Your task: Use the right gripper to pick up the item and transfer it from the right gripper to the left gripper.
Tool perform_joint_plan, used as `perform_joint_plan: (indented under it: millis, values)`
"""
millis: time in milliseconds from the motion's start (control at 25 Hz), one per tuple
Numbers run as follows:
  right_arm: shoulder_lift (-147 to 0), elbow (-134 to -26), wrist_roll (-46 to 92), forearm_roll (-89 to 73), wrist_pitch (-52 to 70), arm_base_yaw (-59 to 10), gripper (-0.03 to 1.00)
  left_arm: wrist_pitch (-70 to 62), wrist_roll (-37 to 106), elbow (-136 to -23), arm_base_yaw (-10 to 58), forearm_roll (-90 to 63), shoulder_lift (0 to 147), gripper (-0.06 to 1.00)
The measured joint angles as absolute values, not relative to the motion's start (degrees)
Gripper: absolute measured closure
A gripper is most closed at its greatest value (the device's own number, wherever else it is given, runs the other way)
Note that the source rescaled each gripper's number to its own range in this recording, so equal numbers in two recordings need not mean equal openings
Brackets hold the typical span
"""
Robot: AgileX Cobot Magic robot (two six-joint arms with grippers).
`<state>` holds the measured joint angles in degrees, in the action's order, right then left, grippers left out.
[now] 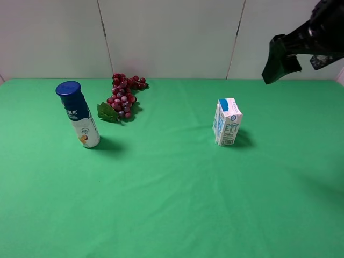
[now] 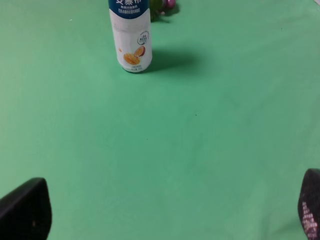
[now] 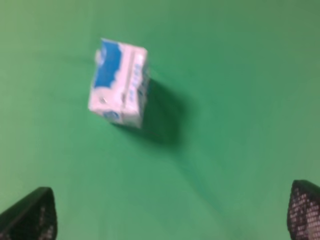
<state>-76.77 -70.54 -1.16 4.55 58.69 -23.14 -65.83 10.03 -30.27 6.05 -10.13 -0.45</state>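
White-blue carton (image 1: 227, 121) stands upright on green cloth (image 1: 172, 215), right of centre in high view, ungripped. At upper right of frame, right gripper (image 1: 280, 60) hangs in air, well apart from carton; its wrist view shows fingers (image 3: 30, 220) spread wide. Seen only in own wrist view, left gripper (image 2: 165, 217) also spread wide. At left of frame, bottle (image 1: 78, 114) upright, grape bunch (image 1: 123, 97) near it.

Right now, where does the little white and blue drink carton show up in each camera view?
Exterior high: drink carton stands upright right of centre on the green cloth.
Left wrist: not in it; the white bottle and a bit of the grape bunch show.
Right wrist: blurred, ahead of the right gripper, apart from its open jaws.
Shared landmark: the green cloth, in all three.
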Motion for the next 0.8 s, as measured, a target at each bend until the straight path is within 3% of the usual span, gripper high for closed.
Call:
perform_joint_plan:
  millis: [800]
  values:
    - [-101.4, -82.6, -4.9, 2.1, 60.6, -26.1, -0.03, -65.8, 10.0, -30.3, 6.0, -10.1, -0.5, -0.06]
